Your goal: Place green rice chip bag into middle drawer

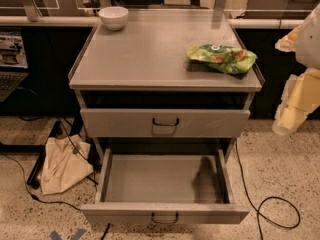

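Note:
The green rice chip bag (pixel 221 57) lies flat on the right side of the grey cabinet top, near the right edge. The middle drawer (pixel 165 213) is the lower of the two and is pulled out; its inside holds nothing. My gripper (pixel 290 111) is a pale cream shape at the right edge of the camera view. It hangs in the air beside the cabinet, to the right of the bag and higher than it, touching nothing.
A white bowl (pixel 113 17) stands at the back left of the cabinet top (pixel 150 54). The upper drawer front (pixel 125 122) is shut. A beige cloth bag (pixel 62 164) and cables (pixel 270 209) lie on the speckled floor around the cabinet.

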`<action>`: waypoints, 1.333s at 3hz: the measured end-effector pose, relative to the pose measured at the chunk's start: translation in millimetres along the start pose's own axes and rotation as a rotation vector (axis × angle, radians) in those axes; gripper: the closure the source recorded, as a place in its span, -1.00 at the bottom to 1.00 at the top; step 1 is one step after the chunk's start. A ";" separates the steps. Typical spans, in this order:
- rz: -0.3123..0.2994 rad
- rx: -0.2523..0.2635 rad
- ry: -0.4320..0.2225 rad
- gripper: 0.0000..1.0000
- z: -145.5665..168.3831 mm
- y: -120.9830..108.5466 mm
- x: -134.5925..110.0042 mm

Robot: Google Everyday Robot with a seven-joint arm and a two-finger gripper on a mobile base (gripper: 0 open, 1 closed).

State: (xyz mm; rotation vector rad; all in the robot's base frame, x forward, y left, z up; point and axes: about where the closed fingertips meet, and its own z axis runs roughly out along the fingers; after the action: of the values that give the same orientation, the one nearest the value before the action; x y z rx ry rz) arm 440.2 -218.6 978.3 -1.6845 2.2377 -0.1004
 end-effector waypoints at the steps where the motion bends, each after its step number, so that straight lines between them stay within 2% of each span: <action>1: 0.162 0.076 -0.044 -1.00 -1.7 -17.6 10.1; 2: 0.462 0.204 -0.137 -1.00 -0.6 -53.0 26.3; 3: 0.643 0.260 -0.210 -1.00 2.1 -75.9 35.5; 4: 0.731 0.241 -0.264 -1.00 14.1 -101.9 40.2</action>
State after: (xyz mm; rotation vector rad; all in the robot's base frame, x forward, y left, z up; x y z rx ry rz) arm 528.7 -284.6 982.0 -0.6487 2.3647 0.0294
